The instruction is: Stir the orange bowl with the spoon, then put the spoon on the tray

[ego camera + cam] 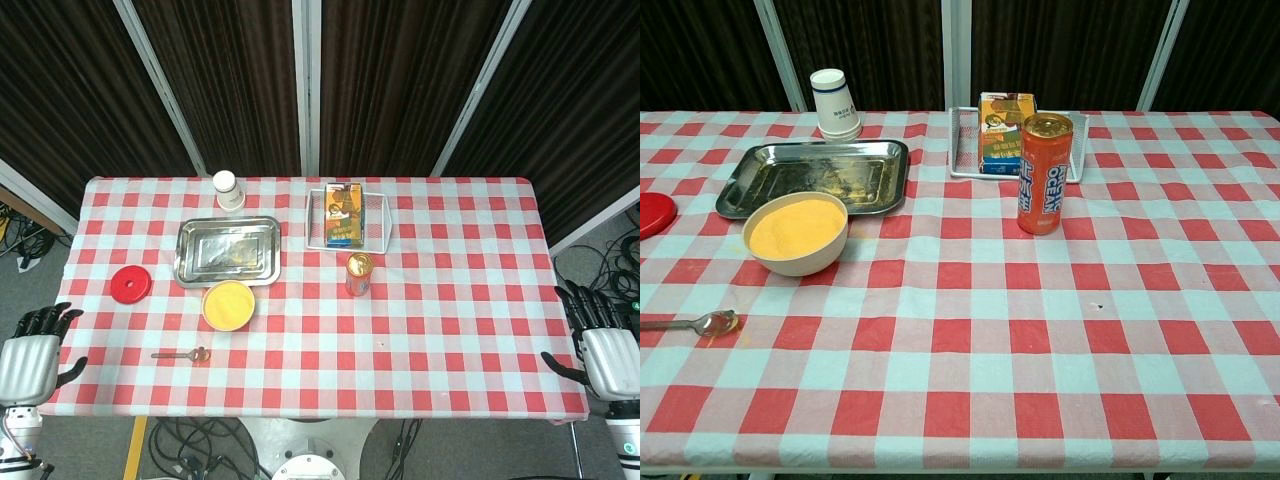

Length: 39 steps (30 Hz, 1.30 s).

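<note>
The orange bowl (228,305) (797,232) sits on the checked cloth just in front of the metal tray (228,250) (816,176). A metal spoon (182,355) (690,323) lies flat on the cloth in front of the bowl, its scoop pointing right. My left hand (32,358) hangs off the table's left edge, fingers apart, holding nothing. My right hand (602,352) hangs off the right edge, also empty with fingers spread. Neither hand shows in the chest view.
A red lid (131,285) (652,213) lies left of the tray. A white paper cup (229,190) (835,103) stands behind it. An orange drink can (359,273) (1044,172) stands mid-table, before a wire basket (375,228) (965,150) holding a carton (342,214) (1004,132).
</note>
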### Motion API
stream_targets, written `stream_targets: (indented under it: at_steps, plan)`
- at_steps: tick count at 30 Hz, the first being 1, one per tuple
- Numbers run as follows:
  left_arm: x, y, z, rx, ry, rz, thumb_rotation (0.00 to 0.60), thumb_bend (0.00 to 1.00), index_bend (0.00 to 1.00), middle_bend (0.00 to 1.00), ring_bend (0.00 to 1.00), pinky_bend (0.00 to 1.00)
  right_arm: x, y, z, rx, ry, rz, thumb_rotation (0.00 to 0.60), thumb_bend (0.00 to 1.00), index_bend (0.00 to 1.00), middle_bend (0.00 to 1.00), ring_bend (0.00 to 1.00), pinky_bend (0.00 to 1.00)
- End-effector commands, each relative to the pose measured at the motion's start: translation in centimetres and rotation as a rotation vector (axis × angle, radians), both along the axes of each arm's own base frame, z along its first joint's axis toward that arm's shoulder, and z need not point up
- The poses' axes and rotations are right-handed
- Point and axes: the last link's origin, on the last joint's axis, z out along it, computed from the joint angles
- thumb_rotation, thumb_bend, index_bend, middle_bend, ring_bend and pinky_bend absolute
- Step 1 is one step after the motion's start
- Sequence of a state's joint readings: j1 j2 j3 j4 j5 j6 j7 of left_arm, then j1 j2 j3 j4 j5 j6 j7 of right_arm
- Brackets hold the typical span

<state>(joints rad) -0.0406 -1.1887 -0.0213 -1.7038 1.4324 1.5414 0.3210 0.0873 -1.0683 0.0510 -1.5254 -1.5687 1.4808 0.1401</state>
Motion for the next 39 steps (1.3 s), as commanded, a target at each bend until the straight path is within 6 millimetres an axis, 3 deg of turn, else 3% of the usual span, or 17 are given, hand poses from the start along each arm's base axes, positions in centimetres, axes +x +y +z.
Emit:
stream_targets:
  at_steps: [1, 12, 19, 21, 26, 29, 32, 39]
  plan:
    - [-0.1, -0.3, 0.0, 0.002, -0.003, 0.01, 0.6, 0.21, 0.3, 0.28, 0.21, 0.2, 0.1, -0.1, 0.1, 0.001, 0.001, 0.011, 0.6, 0.1, 0.0, 0.02, 0.0, 0.0]
    - [0.3, -1.3, 0.2, 0.004, -0.001, -0.001, 0.6, 0.21, 0.3, 0.28, 0.21, 0.2, -0.2, 0.8, 0.4, -0.004, -0.01, 0.022, 0.6, 0.1, 0.0, 0.02, 0.0, 0.0]
    - [0.3, 0.1, -0.8, -0.048, 0.003, -0.046, 0.6, 0.21, 0.33, 0.31, 0.22, 0.23, -0.3, 1.1, 0.6, -0.014, -0.015, 0.027, 0.6, 0.1, 0.0, 0.02, 0.0, 0.0]
    - [0.3, 0.9, -1.3, -0.064, 0.009, -0.062, 0.6, 0.21, 0.39, 0.38, 0.28, 0.32, -0.3, 1.1, 0.7, -0.014, -0.013, 0.025, 0.6, 0.1, 0.0, 0.02, 0.0, 0.0]
    - [0.5, 3.1, -3.9, -0.168, 0.002, -0.094, 0.6, 0.21, 0.49, 0.61, 0.56, 0.64, -0.2, 1.0, 0.7, -0.014, -0.008, 0.025, 0.6, 0.1, 0.0, 0.02, 0.0, 0.0]
    - [1.0, 4.3, -5.7, -0.252, -0.01, -0.115, 0.6, 0.21, 0.53, 0.7, 0.66, 0.77, -0.1, 0.9, 0.7, -0.014, -0.005, 0.022, 0.6, 0.1, 0.0, 0.02, 0.0, 0.0]
    - [1.2, 5.3, -7.5, -0.316, 0.005, -0.115, 0.6, 0.21, 0.54, 0.75, 0.71, 0.84, -0.1, 0.9, 0.7, -0.016, -0.003, 0.016, 0.6, 0.1, 0.0, 0.02, 0.0, 0.0]
    - [1.6, 6.0, -11.5, -0.413, 0.0, -0.052, 0.6, 0.23, 0.54, 0.8, 0.77, 0.89, -0.2, 0.8, 0.7, -0.012, 0.004, -0.004, 0.6, 0.1, 0.0, 0.02, 0.0, 0.0]
